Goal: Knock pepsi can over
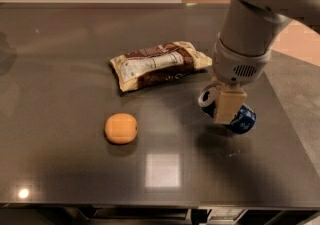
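Observation:
The pepsi can is dark blue and is held tipped above the dark table at the right. Its silver top points left toward the camera and its blue body points right. My gripper comes down from the grey arm and sits right over the middle of the can, touching it and hiding part of it.
A brown-and-cream snack bag lies just behind and left of the can. An orange round fruit sits at the front left. The table's right edge is close to the can.

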